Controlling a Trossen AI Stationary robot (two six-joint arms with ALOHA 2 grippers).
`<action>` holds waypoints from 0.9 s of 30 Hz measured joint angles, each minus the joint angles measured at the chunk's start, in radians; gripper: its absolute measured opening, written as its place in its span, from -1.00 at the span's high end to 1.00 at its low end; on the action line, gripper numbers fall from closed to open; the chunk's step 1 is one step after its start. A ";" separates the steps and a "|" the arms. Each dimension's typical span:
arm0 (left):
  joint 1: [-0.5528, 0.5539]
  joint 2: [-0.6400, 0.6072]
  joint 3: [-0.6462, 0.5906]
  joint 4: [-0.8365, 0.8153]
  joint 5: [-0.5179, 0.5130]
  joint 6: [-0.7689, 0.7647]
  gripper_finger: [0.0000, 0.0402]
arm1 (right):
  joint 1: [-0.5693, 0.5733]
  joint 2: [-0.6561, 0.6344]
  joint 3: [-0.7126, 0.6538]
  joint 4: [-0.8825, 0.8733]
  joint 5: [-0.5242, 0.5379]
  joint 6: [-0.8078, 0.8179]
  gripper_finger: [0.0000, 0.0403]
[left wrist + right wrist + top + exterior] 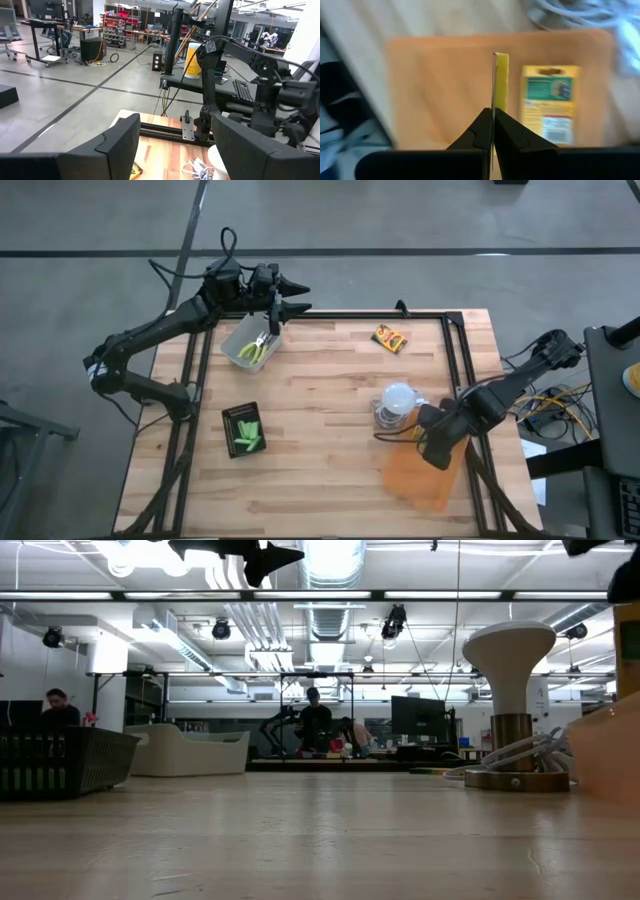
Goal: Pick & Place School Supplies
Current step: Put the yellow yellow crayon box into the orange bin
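Observation:
My left gripper [297, 297] [175, 140] hangs open in the air past the far edge of a clear bin [250, 342], where the yellow-green-handled tools [262, 346] lie. Green sticks [248, 437] lie in the black tray [240, 414]. One orange-yellow box [390, 337] lies flat on the table's far side. My right gripper [436, 448] [493, 112] is at the right, over the orange sheet [425, 480], shut on a second box [501, 75]. A third box [551, 102] lies flat on the sheet beside it. My right gripper pinches a flat orange-yellow box between its two fingers [512, 131], which point down at the sheet. The box is seen edge-on, and its narrow yellow edge [502, 95] runs straight out past the fingertips. Whether its far end rests on the orange sheet cannot be told.
A white mushroom-shaped lamp [398, 400] [510, 660] with a coil of cable [520, 755] stands just left of my right gripper. A black frame rail [360, 316] runs along the far and side edges. Bare wood lies in the table's middle [320, 410].

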 joint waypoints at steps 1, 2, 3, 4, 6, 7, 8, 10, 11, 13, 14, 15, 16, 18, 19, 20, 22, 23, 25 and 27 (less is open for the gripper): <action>0.000 0.000 0.000 0.000 0.000 0.000 -0.26 | 0.000 -0.001 0.010 0.019 -0.006 -0.007 0.96; 0.000 0.000 0.000 0.000 0.000 0.000 -0.26 | 0.000 -0.002 0.016 0.045 -0.021 -0.016 0.96; 0.000 0.000 0.000 0.000 0.000 0.000 -0.26 | 0.000 -0.002 0.022 0.070 -0.030 -0.030 0.96; 0.000 0.000 0.000 0.000 0.000 0.000 -0.26 | 0.001 -0.002 0.026 0.093 -0.039 -0.045 0.96; 0.000 0.000 0.000 0.000 0.000 0.000 -0.26 | 0.002 -0.002 0.026 0.138 -0.047 -0.069 0.96; 0.000 0.000 0.000 0.000 0.000 0.000 -0.26 | 0.002 -0.002 0.021 0.160 -0.051 -0.071 0.96; 0.000 0.000 0.000 0.000 0.000 0.000 -0.26 | 0.002 -0.002 0.014 0.171 -0.055 -0.070 0.96; 0.000 0.000 0.000 0.000 0.000 0.000 -0.26 | 0.008 -0.002 -0.007 0.177 -0.062 -0.055 0.96; 0.000 0.000 0.000 0.000 0.000 0.000 -0.26 | 0.012 -0.002 -0.016 0.178 -0.066 -0.038 0.96; 0.000 0.000 0.000 0.000 0.000 0.000 -0.26 | 0.013 -0.002 -0.043 0.182 -0.090 0.002 0.96; 0.000 0.000 0.000 0.000 0.000 0.000 -0.26 | 0.014 -0.002 -0.058 0.180 -0.108 0.027 0.96; 0.000 0.000 0.000 0.000 0.000 0.000 -0.26 | 0.014 -0.002 -0.074 0.179 -0.124 0.050 0.96; 0.000 0.000 0.000 0.000 0.000 0.000 -0.26 | 0.014 -0.002 -0.089 0.178 -0.131 0.070 0.96; 0.000 0.000 0.000 0.000 0.000 0.000 -0.26 | 0.013 -0.002 -0.120 0.180 -0.132 0.095 0.96; 0.000 0.000 0.000 0.000 0.000 0.000 -0.26 | 0.013 -0.002 -0.138 0.181 -0.132 0.104 0.96; 0.000 0.000 0.000 0.000 0.000 0.000 -0.26 | 0.013 -0.002 -0.158 0.181 -0.131 0.111 0.96; 0.000 0.000 0.000 0.000 0.000 0.000 -0.26 | 0.013 -0.002 -0.198 0.179 -0.127 0.114 0.96; 0.000 0.000 0.000 0.000 0.000 0.000 -0.26 | 0.013 -0.003 -0.221 0.182 -0.123 0.114 0.96; 0.000 0.000 0.000 0.000 0.000 0.000 -0.26 | 0.013 0.000 -0.269 0.178 -0.108 0.126 0.96; 0.000 0.000 0.000 0.000 0.000 0.000 -0.26 | 0.013 -0.002 -0.309 0.179 -0.101 0.145 0.96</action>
